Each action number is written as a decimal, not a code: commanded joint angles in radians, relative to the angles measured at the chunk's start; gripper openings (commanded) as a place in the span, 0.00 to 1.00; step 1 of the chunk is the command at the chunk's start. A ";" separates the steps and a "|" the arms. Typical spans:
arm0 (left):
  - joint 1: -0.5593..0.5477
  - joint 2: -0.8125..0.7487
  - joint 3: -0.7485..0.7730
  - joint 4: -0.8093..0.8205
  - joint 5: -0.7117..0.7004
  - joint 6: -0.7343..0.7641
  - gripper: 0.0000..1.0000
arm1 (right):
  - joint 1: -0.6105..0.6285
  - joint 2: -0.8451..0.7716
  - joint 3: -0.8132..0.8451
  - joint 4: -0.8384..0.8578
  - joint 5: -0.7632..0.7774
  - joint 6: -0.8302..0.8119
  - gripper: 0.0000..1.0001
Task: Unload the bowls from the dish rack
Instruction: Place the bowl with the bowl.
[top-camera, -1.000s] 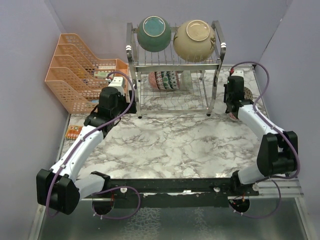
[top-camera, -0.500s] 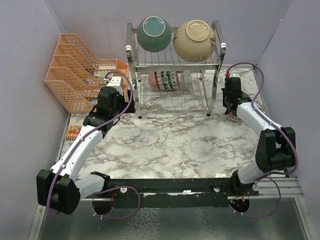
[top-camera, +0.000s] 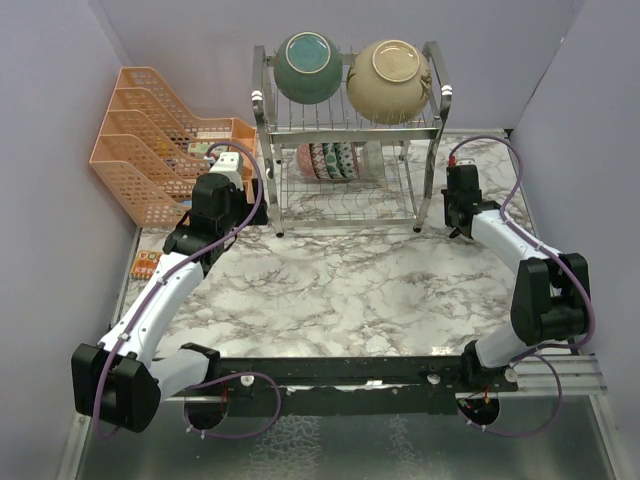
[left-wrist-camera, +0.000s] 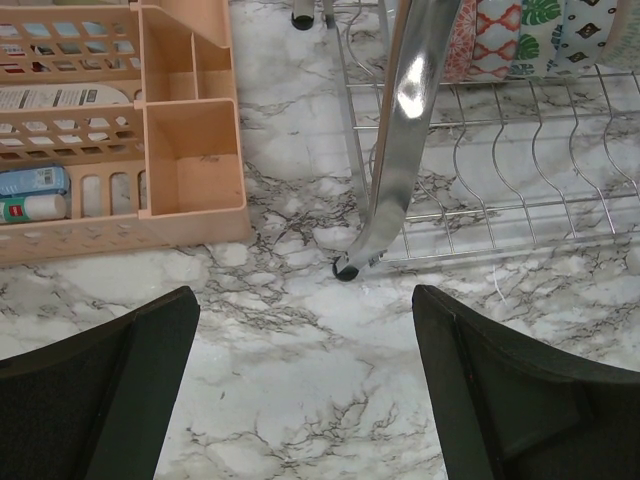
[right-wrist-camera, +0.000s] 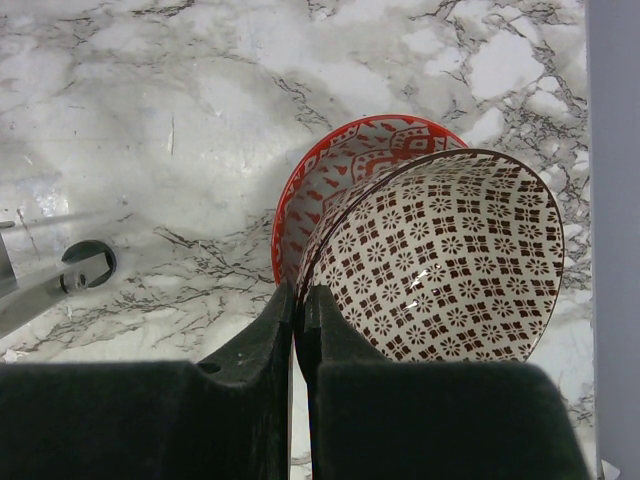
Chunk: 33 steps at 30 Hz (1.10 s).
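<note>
Meanwhile, the wide-open left gripper (left-wrist-camera: 303, 296) is facing small bowls (left-wrist-camera: 500, 40) in the dish rack (top-camera: 345, 127) (right gripper (right-wrist-camera: 298, 292) closed) and should skirt the leg (left-wrist-camera: 400, 140).

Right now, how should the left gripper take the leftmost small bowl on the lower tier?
Probably pinch the leftmost small bowl's upper rim, coming through the dish rack's open front: those bowls stand on edge, packed together, leaving only rims exposed.

An orange mesh organizer (top-camera: 150, 150) stands at ten o'clock on the marble table (top-camera: 340, 285), backed against the purple wall (top-camera: 50, 120). Its lower compartments hold a blue tube (left-wrist-camera: 32, 180) and a white tube (left-wrist-camera: 35, 207). A small patterned packet (top-camera: 147, 264) lies at nine o'clock.
</note>
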 joint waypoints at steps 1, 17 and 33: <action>0.007 -0.022 -0.006 0.019 -0.010 0.015 0.91 | 0.000 -0.014 -0.003 0.031 0.016 0.002 0.02; 0.010 -0.030 -0.007 0.019 -0.020 0.018 0.91 | 0.001 -0.005 -0.016 0.045 0.010 0.009 0.16; 0.012 -0.022 -0.008 0.018 -0.013 0.016 0.91 | 0.000 -0.063 -0.028 0.066 0.048 0.051 0.18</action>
